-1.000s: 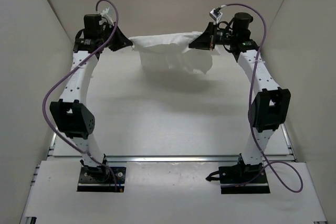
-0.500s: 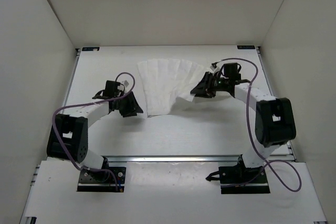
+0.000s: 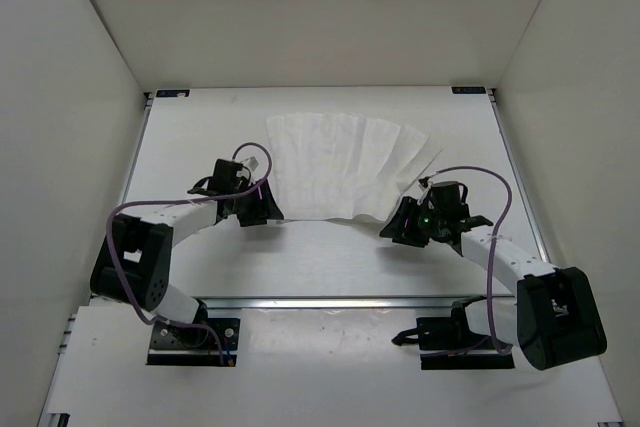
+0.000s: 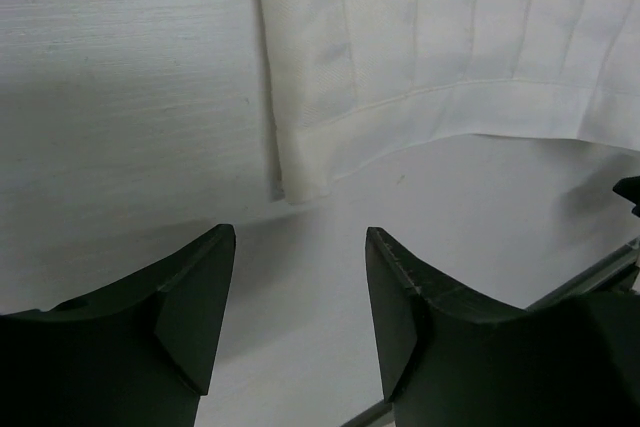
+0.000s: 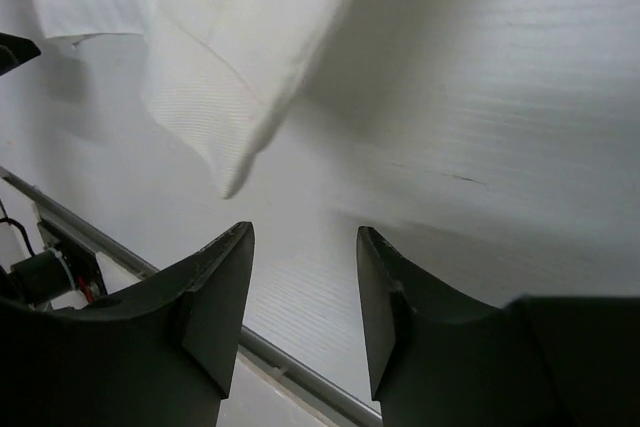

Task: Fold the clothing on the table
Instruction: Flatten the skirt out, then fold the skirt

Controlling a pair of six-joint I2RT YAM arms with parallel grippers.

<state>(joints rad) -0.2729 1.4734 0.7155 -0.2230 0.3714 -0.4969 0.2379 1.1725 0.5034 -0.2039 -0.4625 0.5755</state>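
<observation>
The white clothing lies spread flat on the table, with vertical crease lines running across it. My left gripper hovers just off its near left corner, jaws open and empty. In the left wrist view the hemmed corner lies beyond the left gripper, apart from it. My right gripper is off the near right corner, also open. The right wrist view shows a pointed cloth corner lying a little ahead of the right gripper, with only bare tabletop between the dark fingers.
A silver rail runs along the table's near edge, close behind both grippers. White walls enclose the left, right and far sides. Black corner brackets mark the far corners. Purple cables loop off both arms.
A second ago both grippers held the clothing lifted at the far side. They have since carried it nearer, laid it flat, opened and drawn back off its near corners.
</observation>
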